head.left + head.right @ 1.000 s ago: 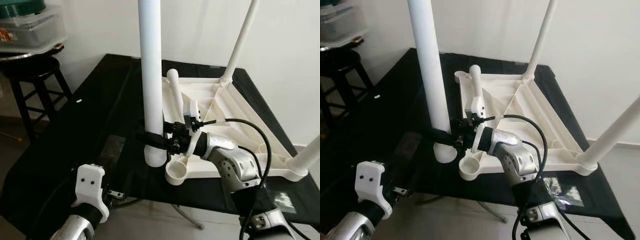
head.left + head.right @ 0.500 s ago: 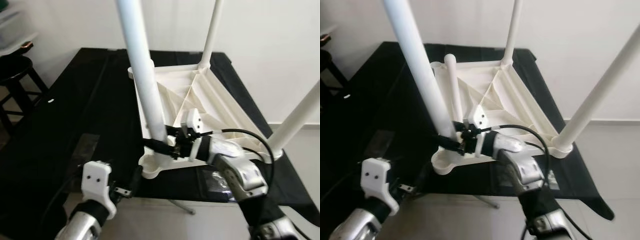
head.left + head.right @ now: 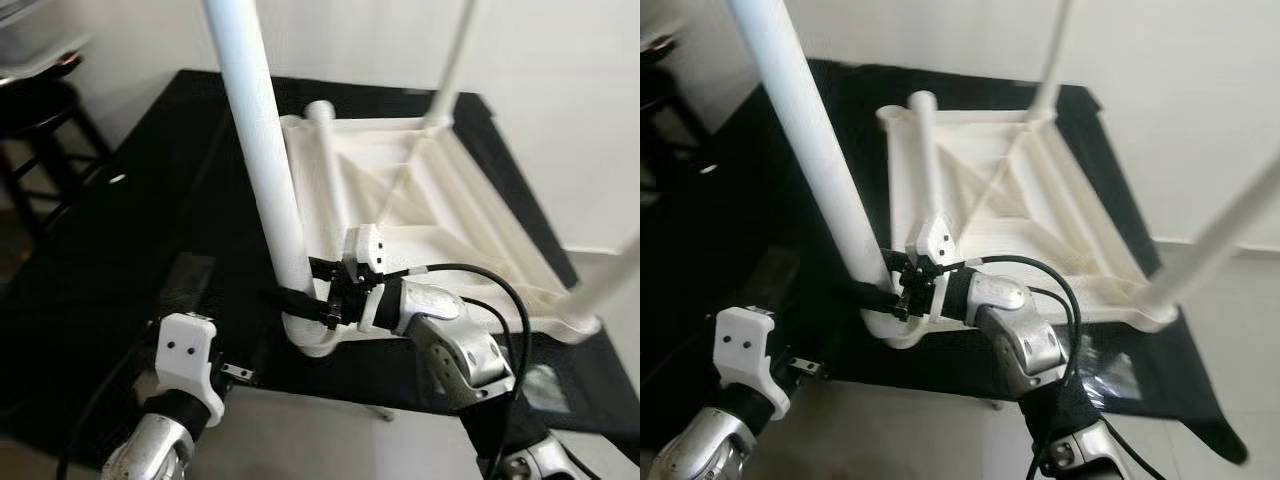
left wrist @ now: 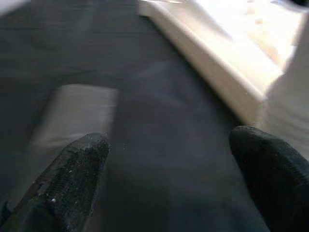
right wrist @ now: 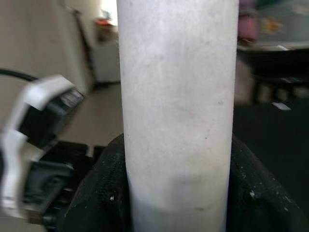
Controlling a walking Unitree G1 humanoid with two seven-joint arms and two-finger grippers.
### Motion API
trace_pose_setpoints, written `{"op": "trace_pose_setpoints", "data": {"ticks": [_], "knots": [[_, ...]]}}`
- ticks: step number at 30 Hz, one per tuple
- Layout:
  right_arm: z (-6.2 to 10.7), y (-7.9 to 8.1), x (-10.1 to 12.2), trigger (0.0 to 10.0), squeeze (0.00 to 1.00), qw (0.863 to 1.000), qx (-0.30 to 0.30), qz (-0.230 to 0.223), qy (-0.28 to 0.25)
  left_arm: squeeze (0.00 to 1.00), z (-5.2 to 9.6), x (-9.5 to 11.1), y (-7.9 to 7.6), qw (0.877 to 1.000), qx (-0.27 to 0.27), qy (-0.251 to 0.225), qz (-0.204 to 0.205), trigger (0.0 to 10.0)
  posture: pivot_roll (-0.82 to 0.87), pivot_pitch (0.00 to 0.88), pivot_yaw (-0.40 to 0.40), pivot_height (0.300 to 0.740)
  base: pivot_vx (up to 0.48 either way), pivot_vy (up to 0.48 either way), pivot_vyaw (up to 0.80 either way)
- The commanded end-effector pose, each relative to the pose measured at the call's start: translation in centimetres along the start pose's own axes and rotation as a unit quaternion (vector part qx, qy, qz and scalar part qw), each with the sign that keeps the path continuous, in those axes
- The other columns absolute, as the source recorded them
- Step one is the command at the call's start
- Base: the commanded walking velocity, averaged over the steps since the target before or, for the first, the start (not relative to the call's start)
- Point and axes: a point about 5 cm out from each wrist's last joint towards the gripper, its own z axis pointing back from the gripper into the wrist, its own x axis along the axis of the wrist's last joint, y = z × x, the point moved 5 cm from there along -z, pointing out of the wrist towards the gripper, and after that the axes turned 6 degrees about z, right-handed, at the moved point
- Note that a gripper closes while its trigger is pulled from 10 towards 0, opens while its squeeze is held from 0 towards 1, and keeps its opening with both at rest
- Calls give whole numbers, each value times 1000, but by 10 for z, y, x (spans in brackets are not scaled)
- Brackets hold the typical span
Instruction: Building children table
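A white children's table top (image 3: 470, 215) lies upside down on a black-covered surface (image 3: 150, 230). My right gripper (image 3: 298, 302) is shut on a white leg (image 3: 262, 150) low down, and the leg stands tilted with its foot at the near corner socket (image 3: 315, 340). In the right wrist view the leg (image 5: 178, 106) sits between both black fingers (image 5: 99, 198). Another leg (image 3: 328, 165) lies loose on the top, and two more stand in the far (image 3: 450, 60) and right (image 3: 612, 288) corners. My left gripper (image 4: 169, 183) hangs open, low over the cloth by the table's edge.
A dark stool (image 3: 45, 110) stands at the far left, beyond the black surface. A pale wall (image 3: 560, 80) runs behind and to the right. A shiny patch (image 3: 190, 275) lies on the cloth near the front edge, with bare floor (image 3: 300, 440) below.
The head camera has shifted. My right gripper has carried the leg from beside the near corner socket onto that socket. The left arm has stayed low.
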Motion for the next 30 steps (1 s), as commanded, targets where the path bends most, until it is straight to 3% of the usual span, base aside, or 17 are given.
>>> {"op": "trace_pose_setpoints", "data": {"ticks": [1, 8, 13, 21, 30], "knots": [[2, -1, 9, 10000, 0, 1000, 8, 7, -14, 0, 1, -4, 1, 1000, 9, 7, -5, 10000, 3, 217, -82, 740, 0, 0, 800], [5, -7, 18, 10000, 0, 999, 42, -5, -25, 0, 2, -2, 8, 999, 42, -1, -22, 10000, 6, 224, -95, 740, 0, 0, 800], [7, -11, 19, 10000, 0, 999, 38, -2, -22, 0, 3, -2, 6, 999, 40, 0, -28, 10000, 6, 223, -95, 740, 0, 0, 0], [14, 1, 11, 10000, 0, 998, 58, -22, -5, 0, 2, -6, 2, 999, 24, 11, -25, 10000, 2, 217, -82, 740, 0, -452, 0], [14, 5, 6, 10000, 0, 998, 61, -32, -3, 0, 1, -4, 2, 999, 27, 8, -25, 10000, 6, 224, -79, 740, 0, 0, 0]]}}
